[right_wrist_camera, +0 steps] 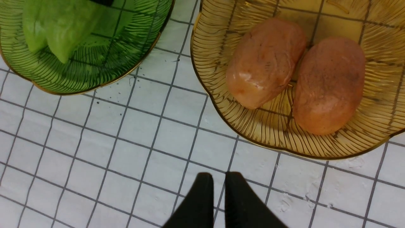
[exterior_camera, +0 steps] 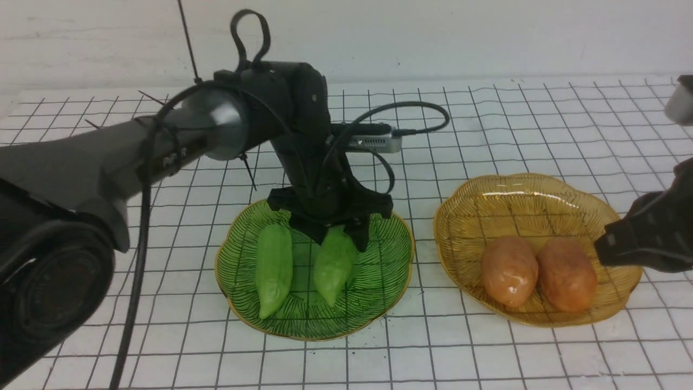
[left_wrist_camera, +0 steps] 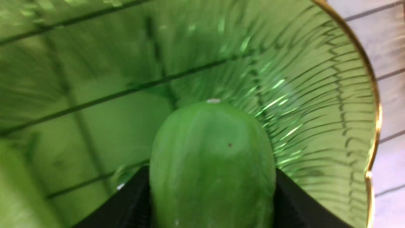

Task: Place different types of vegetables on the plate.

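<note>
Front view: we are seeing left jaws gripping one green pod (exterior_camera: pixel 334 265) low in green plate (exterior_camera: pixel 379 295), beside other pod (exterior_camera: pixel 273 271). Right jaws closed, empty, hovering over desk (exterior_camera: pixel 487 352). Two potatoes (exterior_camera: pixel 509 271) lying together in amber plate (exterior_camera: pixel 468 203). We are judging sorting nearly done; release remaining.

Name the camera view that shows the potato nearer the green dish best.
Right wrist view: the potato lies close, sharp and unobstructed, beside its twin in the amber dish. The front view shows it whole, but smaller and at a slant. The left wrist view misses it, showing the green dish and a cucumber.
</note>
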Motion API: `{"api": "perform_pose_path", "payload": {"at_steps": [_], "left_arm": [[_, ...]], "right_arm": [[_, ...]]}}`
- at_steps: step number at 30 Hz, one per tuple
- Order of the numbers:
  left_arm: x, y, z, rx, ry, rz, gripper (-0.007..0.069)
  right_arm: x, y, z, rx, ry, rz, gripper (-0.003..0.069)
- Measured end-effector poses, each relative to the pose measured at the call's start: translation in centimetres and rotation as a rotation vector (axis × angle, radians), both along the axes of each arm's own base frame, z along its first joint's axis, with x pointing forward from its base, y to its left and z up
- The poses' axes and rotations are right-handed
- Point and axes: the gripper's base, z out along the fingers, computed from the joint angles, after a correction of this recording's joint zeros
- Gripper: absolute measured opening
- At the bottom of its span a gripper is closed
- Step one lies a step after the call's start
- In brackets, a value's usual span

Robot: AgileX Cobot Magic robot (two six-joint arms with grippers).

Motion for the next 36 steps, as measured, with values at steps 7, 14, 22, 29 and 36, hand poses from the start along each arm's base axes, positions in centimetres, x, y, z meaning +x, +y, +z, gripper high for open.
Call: {"api": "perform_pose_path", "payload": {"at_steps": [7, 14, 22, 29, 36], "left_arm": [[0.2, -0.4, -0.2, -0.004, -0.027, -0.005, 0.0424], [0.2, -0.2, 3.3, -0.012, -0.096, -0.017, 0.0500], [-0.1, 0.6, 7.0, 0.050, -0.143, -0.043, 0.0393], [-0.3, 2.0, 11.0, 0.144, -0.249, -0.049, 0.0041], [-0.3, 2.1, 11.4, 0.153, -0.261, -0.050, -0.0008]], "right_arm": [[0.0, 0.0, 0.0, -0.001, 0.000, 0.001, 0.0046], [-1.1, -0.3, 0.2, -0.037, 0.031, 0.040, 0.0046], [-5.5, -1.3, 2.5, -0.032, -0.060, 0.050, 0.0046], [-11.9, -3.2, -0.2, 0.023, -0.368, -0.044, 0.0046], [-12.1, -4.3, -4.7, 0.064, -0.805, -0.142, 0.0046]]}}
